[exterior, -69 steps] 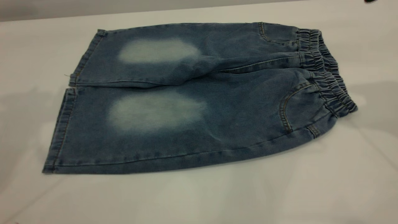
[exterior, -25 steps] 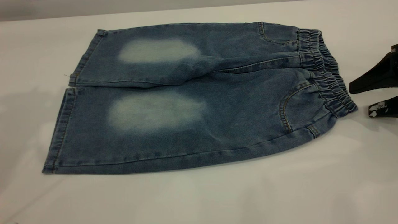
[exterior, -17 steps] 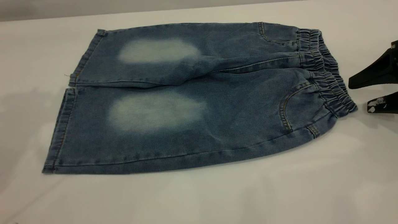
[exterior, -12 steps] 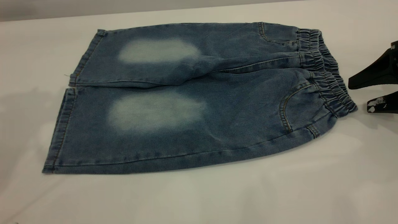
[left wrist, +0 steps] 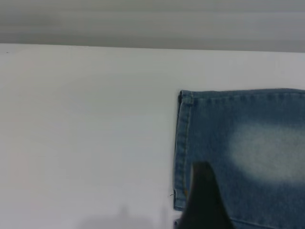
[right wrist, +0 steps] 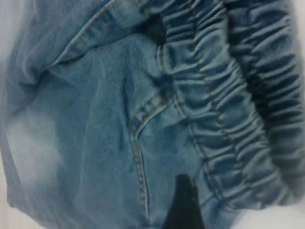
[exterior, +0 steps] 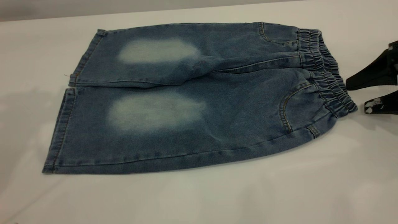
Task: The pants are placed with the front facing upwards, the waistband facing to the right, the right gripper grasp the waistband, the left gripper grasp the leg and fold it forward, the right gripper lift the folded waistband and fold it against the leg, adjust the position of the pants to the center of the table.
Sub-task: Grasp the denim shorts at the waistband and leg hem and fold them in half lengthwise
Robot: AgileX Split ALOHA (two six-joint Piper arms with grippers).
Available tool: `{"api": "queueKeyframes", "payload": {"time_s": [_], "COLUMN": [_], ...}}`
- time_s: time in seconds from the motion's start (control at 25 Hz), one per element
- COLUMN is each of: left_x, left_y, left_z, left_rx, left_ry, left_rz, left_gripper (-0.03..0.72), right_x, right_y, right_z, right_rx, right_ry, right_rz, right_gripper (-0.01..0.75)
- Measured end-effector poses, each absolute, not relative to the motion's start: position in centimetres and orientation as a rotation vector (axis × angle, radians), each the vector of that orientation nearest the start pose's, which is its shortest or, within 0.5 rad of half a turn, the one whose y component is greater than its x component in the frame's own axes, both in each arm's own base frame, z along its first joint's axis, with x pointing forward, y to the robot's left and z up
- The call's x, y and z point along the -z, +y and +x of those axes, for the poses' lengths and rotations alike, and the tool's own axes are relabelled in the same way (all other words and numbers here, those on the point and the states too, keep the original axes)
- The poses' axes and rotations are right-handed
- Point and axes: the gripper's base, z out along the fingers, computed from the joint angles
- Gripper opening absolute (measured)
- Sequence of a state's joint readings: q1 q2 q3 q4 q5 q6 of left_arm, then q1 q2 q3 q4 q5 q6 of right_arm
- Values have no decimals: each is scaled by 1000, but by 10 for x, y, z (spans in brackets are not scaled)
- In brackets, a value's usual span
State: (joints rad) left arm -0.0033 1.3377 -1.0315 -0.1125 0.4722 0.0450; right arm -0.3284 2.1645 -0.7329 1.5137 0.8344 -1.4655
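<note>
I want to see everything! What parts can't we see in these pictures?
- Right gripper: exterior view's right edge cuts off its arm.
- Left gripper: absent from exterior view; left wrist view shows one dark finger, cut by the edge.
- Underside of the pants: hidden against the table.
- Waistband: blurred in right wrist view.

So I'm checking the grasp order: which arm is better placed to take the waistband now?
The right. The right gripper is open beside the waistband, nearly touching it, while the left gripper is over a leg hem of the pants.
</note>
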Motion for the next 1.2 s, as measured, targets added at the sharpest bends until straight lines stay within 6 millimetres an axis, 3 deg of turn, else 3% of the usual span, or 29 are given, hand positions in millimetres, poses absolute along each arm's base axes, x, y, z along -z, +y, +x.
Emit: {"api": "queueKeyframes", "payload": {"time_s": [0.2,0.84,1.2], "left_x": [-316,-316,-316], "left_y": [-6,-6,-6], "left_z": [292,292,292], "left_rx": [89,89,88], "left_ry": [2261,2259,2258], "left_rz": [-31,-31,-30], "left_gripper": [443,443,443], "right_x": [-34,-33,-32], "right_y": [-16,-17,4], "right_z": [286,288,290], "right_rx": [-1092,-1070,-1056], "right_ry": [2645,2641,2675], "right_rz": [327,357,287], "right_gripper": [500,499,499]}}
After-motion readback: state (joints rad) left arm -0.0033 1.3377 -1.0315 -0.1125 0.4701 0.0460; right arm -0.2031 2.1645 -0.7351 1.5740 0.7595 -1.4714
